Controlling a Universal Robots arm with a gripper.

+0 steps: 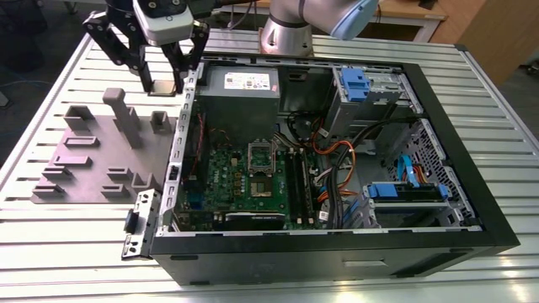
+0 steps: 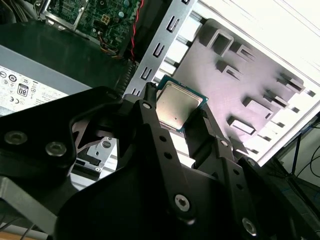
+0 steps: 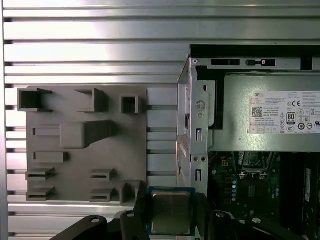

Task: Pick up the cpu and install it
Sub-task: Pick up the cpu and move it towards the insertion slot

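The cpu point(image 2: 178, 104) point(image 3: 171, 214), a small square chip with a flat silver top and a teal rim, is clamped edge to edge between my black fingers point(image 2: 150, 117) point(image 3: 140, 206). In the exterior view my gripper point(image 1: 164, 82) hangs at the back on that view's left. It is above the seam between the grey fixture plate point(image 1: 93, 158) and the case's side wall point(image 1: 181, 136). The green motherboard point(image 1: 240, 183) lies inside the open computer case, with its socket point(image 1: 262, 187) and raised silver frame point(image 1: 261, 154) near the middle, well away from the gripper.
The fixture plate point(image 3: 85, 150) carries several raised blocks and one tall post point(image 1: 126, 123). The silver power supply point(image 1: 240, 82), black memory sticks point(image 1: 299, 183), cable bundles point(image 1: 337, 164) and blue drive bays point(image 1: 404, 192) crowd the case. Everything stands on a slatted aluminium table point(image 1: 50, 252).
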